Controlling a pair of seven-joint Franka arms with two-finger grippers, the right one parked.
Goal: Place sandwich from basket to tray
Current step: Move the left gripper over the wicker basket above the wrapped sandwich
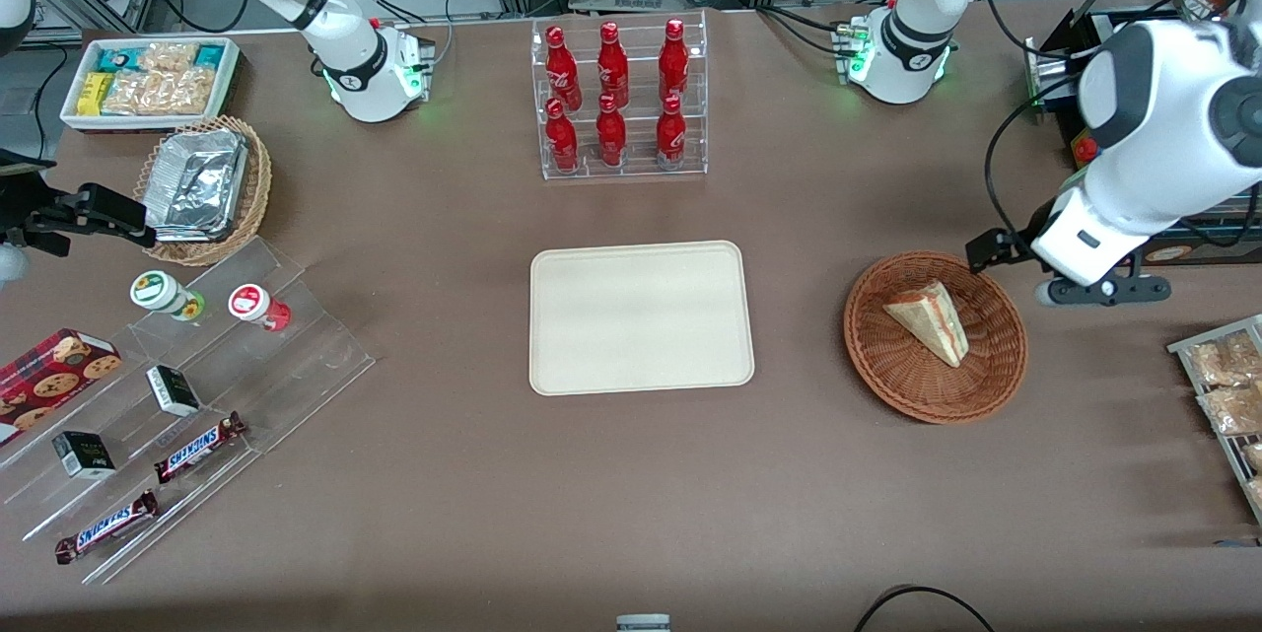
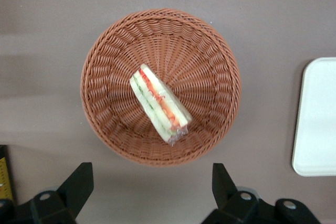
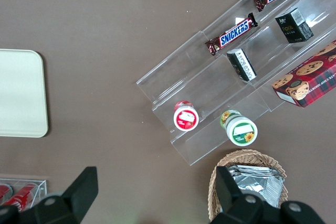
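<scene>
The sandwich (image 1: 932, 316) (image 2: 159, 103), a pale wedge with red and green filling in clear wrap, lies in the round reddish-brown wicker basket (image 1: 868, 356) (image 2: 105, 51). The cream tray (image 1: 641, 316) (image 2: 317, 119) sits bare mid-table, beside the basket toward the parked arm's end. My left gripper (image 1: 1104, 291) (image 2: 151, 174) hovers high over the table beside the basket's rim, toward the working arm's end. Its fingers are open wide, with only bare table between them.
A clear rack of red cola bottles (image 1: 619, 100) stands farther from the front camera than the tray. Bagged snacks on a rack (image 1: 1227, 386) lie at the working arm's end. An acrylic display with Snickers bars (image 1: 148, 386), a foil-filled wicker basket (image 1: 202, 183) and a white snack bin (image 1: 148, 80) fill the parked arm's end.
</scene>
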